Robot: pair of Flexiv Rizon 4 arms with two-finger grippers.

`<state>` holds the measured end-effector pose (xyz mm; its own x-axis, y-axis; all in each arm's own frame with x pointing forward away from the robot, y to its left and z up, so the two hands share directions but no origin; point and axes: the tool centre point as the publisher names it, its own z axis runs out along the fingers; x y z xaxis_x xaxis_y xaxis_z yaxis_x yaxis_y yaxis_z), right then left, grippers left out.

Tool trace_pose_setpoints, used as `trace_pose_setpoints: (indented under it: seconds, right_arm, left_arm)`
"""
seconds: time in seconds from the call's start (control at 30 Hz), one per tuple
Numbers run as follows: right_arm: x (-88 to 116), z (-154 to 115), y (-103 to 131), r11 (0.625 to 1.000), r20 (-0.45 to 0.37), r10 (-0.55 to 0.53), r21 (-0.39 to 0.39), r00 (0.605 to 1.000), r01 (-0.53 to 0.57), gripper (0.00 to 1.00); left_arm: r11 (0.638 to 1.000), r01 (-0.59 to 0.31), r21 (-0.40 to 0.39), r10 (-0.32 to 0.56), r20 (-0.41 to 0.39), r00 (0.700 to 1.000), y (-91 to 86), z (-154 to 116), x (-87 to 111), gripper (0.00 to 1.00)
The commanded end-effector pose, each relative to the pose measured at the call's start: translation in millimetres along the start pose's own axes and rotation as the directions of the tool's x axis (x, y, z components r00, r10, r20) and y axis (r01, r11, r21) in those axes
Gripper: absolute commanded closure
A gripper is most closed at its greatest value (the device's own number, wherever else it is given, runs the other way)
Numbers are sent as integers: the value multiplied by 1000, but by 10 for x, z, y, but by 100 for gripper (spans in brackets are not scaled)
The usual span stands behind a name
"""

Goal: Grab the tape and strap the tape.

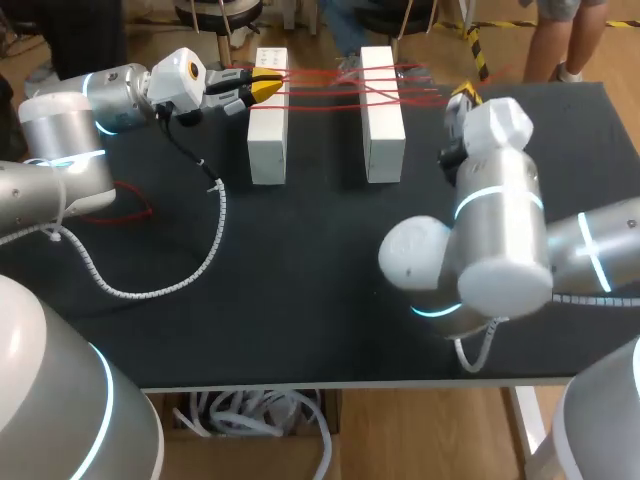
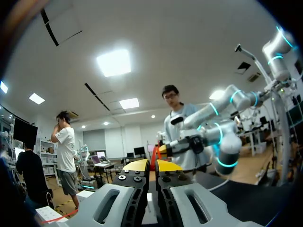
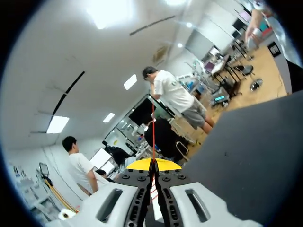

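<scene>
1. Tabletop. You are working on a flat, matte black table (image 1: 300, 310).

2. Fixtures. Two white rectangular blocks stand side by side at 12 o'clock, near the far edge, their long sides running toward you: the left block (image 1: 268, 125) and the right block (image 1: 383, 125). Their faces are smooth and their corners square, and a strip of black surface separates them.

3. Tape. The red tape (image 1: 325, 88) is a thin, taut strand. It runs in several crossing lines over the far ends of both blocks and extends to each gripper.

4. Left gripper (image 1: 266, 88). It sits at 11 o'clock over the far end of the left block. In the left wrist view the yellow fingertips (image 2: 137, 165) are pressed together, pinching the red strand.

5. Right gripper (image 1: 462, 97). It sits at 1 o'clock, just beside the right block's outer side. In the right wrist view its fingers are closed on the tape (the strand rises straight out from between the tips).

6. Obstructions. A white ribbed cable (image 1: 190, 275) curves across the surface at 9 o'clock, with a red loop (image 1: 135, 205) beside it, partly under the left arm. The right arm's elbow hangs over the 4 o'clock area.
</scene>
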<state>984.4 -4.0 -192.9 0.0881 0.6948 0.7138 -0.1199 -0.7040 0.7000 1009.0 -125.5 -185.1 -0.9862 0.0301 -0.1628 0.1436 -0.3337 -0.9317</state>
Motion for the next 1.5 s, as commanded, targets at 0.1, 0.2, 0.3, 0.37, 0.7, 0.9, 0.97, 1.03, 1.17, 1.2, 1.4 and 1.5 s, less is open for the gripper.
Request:
trace_pose_setpoints:
  seconds: [0.1,0.2,0.3,0.37,0.7,0.9,0.97,1.03,1.17,1.2,1.4,1.5]
  right_arm:
    - [6,-98,-30,952,64,-260,-147,964,267,100]
    - [9,-139,-1,956,109,-271,-80,956,280,100]
    - [9,-139,-1,956,109,-271,-80,956,280,100]
    - [9,-139,-1,956,109,-271,-80,956,280,100]
    - [9,-139,-1,956,109,-271,-80,956,280,100]
    - [9,-139,-1,956,109,-271,-80,956,280,100]
    - [9,-139,-1,956,109,-271,-80,956,280,100]
    - [9,-139,-1,956,109,-271,-80,956,280,100]
    - [9,-139,-1,956,109,-271,-80,956,280,100]
    - [9,-139,-1,956,109,-271,-80,956,280,100]
    - [9,-139,-1,956,109,-271,-80,956,280,100]
    - [9,-139,-1,956,109,-271,-80,956,280,100]
  left_arm:
    - [1000,-1,3,1,-3,1000,12,-6,-7,100]
    - [1000,-1,3,1,-3,1000,12,-6,-7,100]
    - [1000,-1,3,1,-3,1000,12,-6,-7,100]
    - [1000,-1,3,1,-3,1000,12,-6,-7,100]
    - [1000,-1,3,1,-3,1000,12,-6,-7,100]
    - [994,31,-106,-28,31,999,11,-6,3,100]
    - [967,80,-243,-69,55,996,18,-16,15,100]
    - [901,174,-398,-144,105,984,39,-8,31,100]
    - [727,304,-615,-219,212,952,7,43,59,100]
    - [672,334,-661,-243,230,942,-10,65,72,100]
    - [609,357,-709,-257,250,934,-24,108,96,100]
    - [609,357,-709,-257,250,934,-24,108,96,100]
